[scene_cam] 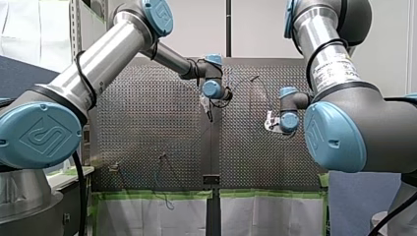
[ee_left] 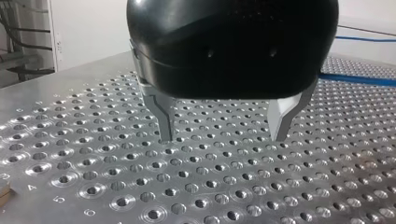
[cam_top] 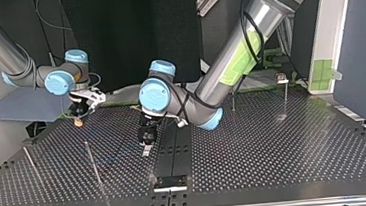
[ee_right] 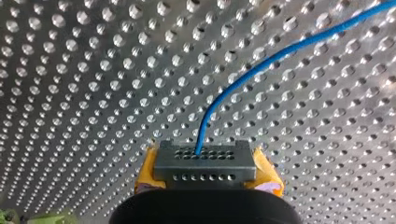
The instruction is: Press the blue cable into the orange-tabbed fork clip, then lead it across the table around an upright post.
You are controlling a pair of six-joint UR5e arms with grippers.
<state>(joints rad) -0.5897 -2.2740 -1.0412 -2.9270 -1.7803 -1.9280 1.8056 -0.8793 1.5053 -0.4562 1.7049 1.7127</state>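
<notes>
At the top view's left, the right gripper (cam_top: 78,121) is clamped on the blue cable (ee_right: 261,65) between its yellow pads (ee_right: 266,170). The cable runs straight ahead from the pads, then bends sideways over the perforated table (cam_top: 275,145). Nearer that view's centre, the left gripper (cam_top: 146,147) is spread and holds nothing.

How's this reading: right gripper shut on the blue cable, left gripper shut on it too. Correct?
No. The left gripper is open and empty over the table, per the left wrist view. The right gripper is shut on the blue cable.
</notes>
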